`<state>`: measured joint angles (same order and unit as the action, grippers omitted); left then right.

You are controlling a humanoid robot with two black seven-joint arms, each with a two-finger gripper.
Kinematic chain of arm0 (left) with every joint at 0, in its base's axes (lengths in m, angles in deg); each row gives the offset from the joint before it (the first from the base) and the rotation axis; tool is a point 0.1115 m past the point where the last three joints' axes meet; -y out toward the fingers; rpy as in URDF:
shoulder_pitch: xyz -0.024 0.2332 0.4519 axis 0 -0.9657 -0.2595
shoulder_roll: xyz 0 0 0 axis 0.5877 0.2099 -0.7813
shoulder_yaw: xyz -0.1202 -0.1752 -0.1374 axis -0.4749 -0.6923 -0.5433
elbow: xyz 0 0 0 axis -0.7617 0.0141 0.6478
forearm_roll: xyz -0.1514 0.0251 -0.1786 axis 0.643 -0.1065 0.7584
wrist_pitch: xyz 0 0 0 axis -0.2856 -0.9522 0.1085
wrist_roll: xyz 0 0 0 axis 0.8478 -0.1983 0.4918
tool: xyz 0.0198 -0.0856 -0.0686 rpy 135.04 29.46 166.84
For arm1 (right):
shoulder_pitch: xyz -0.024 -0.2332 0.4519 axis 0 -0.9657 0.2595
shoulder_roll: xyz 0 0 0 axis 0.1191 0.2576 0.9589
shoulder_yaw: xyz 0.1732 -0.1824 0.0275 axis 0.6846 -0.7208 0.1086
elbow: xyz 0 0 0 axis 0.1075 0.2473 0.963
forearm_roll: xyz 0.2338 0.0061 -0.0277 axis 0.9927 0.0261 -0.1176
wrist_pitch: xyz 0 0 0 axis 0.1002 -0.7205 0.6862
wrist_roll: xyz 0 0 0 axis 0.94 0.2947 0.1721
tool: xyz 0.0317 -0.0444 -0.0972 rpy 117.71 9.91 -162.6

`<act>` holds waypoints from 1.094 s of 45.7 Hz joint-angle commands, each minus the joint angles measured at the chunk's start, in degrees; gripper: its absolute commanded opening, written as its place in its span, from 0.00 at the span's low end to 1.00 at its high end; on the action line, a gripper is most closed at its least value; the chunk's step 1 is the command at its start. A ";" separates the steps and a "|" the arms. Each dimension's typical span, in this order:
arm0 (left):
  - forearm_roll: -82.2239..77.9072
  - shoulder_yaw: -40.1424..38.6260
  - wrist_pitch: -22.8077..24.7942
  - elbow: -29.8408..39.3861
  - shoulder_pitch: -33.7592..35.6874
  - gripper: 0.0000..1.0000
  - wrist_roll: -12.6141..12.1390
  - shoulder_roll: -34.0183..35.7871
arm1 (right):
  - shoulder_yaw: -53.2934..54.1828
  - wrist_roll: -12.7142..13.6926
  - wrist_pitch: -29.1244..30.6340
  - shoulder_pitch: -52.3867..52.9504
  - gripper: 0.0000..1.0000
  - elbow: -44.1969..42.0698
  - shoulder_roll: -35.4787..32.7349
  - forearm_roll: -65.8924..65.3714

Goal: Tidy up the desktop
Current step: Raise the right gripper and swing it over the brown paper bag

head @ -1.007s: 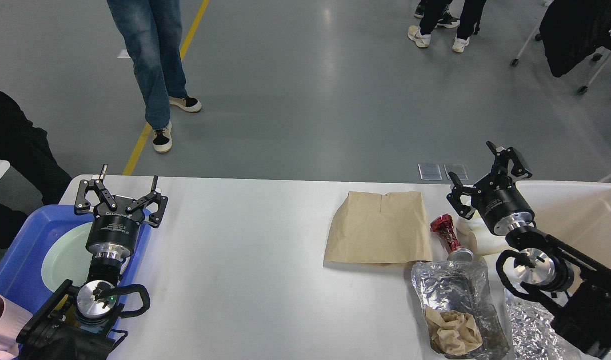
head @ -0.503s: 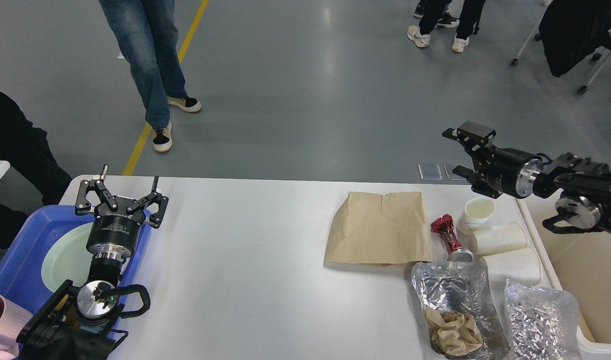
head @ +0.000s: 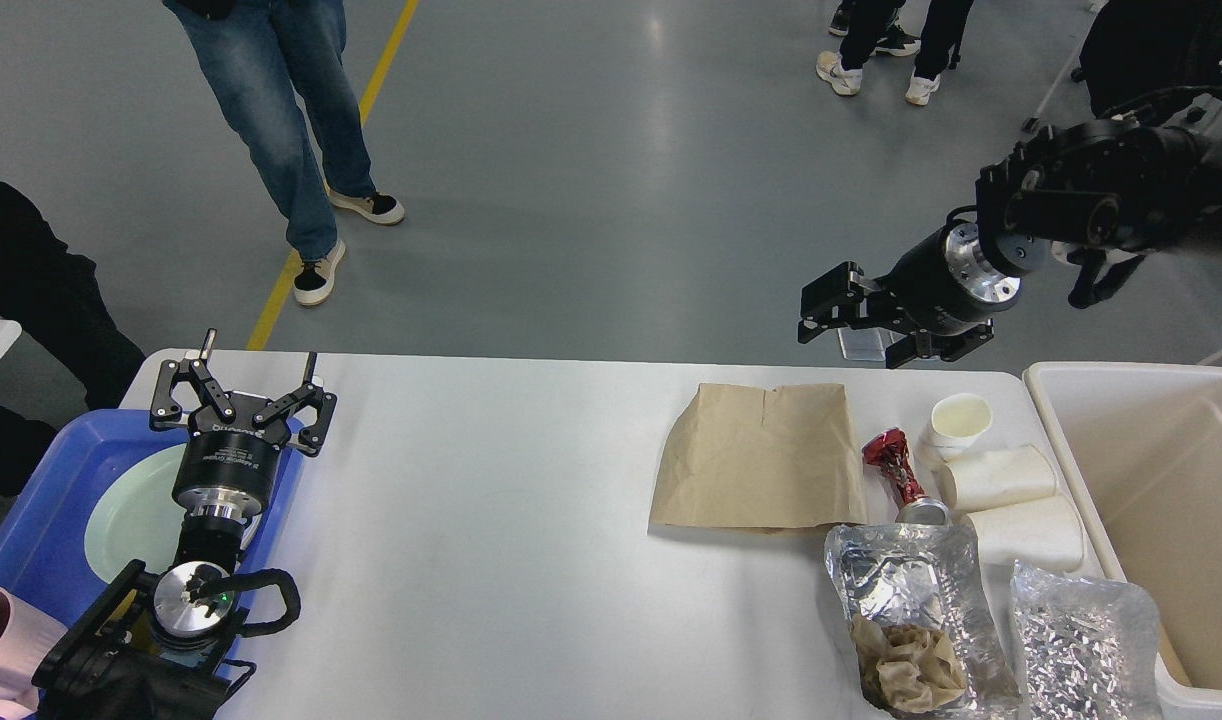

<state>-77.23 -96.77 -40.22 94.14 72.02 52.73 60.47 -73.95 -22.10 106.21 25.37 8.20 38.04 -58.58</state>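
Desktop: you had the white desktop point(head: 491, 520) filling the lower view, its far edge running across the middle and its rounded corner at far left.
Room: grey floor lay beyond it, with a yellow line point(head: 316, 190), a person in jeans point(head: 271, 110) near that line, and more legs point(head: 891, 45) at the top right.
Open room: your widest bare stretch ran down the middle of the desktop, between the blue tray and the brown paper bag point(head: 761, 455).
Right edge: a cream bin point(head: 1141, 470) stood at the desktop's right end; you could see nothing inside the part in view.
Left edge: a blue tray point(head: 31, 520) held a pale green plate point(head: 121, 515); something pink point(head: 1, 645) sat at its near corner.
Clutter: beside the bag lay a red crushed can point(head: 896, 465), one upright paper cup point(head: 959, 418), two cups on their sides point(head: 1011, 500), and two foil bags point(head: 1081, 635), one foil bag holding crumpled brown paper point(head: 906, 665).
Left gripper point(head: 246, 385): your left pincer hung over the tray's right rim, fingers spread wide, holding nothing.
Right gripper point(head: 856, 325): your right pincer was raised beyond the desktop's far edge, pointing left; its fingers were parted.
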 commanded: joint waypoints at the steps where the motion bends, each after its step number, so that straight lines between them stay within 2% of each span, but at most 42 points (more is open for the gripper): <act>1: -0.01 -0.10 0.00 0.00 0.00 0.96 0.00 0.00 | -0.01 11.89 1.06 5.01 1.00 6.17 3.88 0.17; 4: -0.01 -0.10 0.00 0.00 0.00 0.96 0.00 0.00 | 0.08 13.75 1.23 7.56 1.00 9.07 4.59 0.34; 16: -0.01 -0.10 0.00 0.00 0.00 0.96 0.00 0.00 | 1.05 13.84 3.78 22.41 1.00 24.01 3.89 4.91; 22: -0.01 -0.10 0.00 0.00 0.00 0.96 0.00 0.00 | 1.23 13.84 4.66 28.83 1.00 28.94 0.55 4.92; 30: -0.01 -0.10 0.00 0.00 0.00 0.96 0.00 0.00 | 1.05 13.84 10.11 32.27 1.00 31.84 -3.49 4.92; 42: -0.01 -0.10 0.00 0.00 0.00 0.96 0.00 0.00 | 1.05 13.57 9.67 31.57 1.00 32.38 -3.94 5.35; 50: -0.01 -0.10 0.00 0.00 0.00 0.96 0.00 0.00 | 1.31 13.57 7.74 25.34 1.00 28.52 -4.02 6.67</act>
<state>-77.24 -96.88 -40.22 94.14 72.02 52.73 60.47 -72.84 -8.51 114.84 54.83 39.64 34.11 -52.95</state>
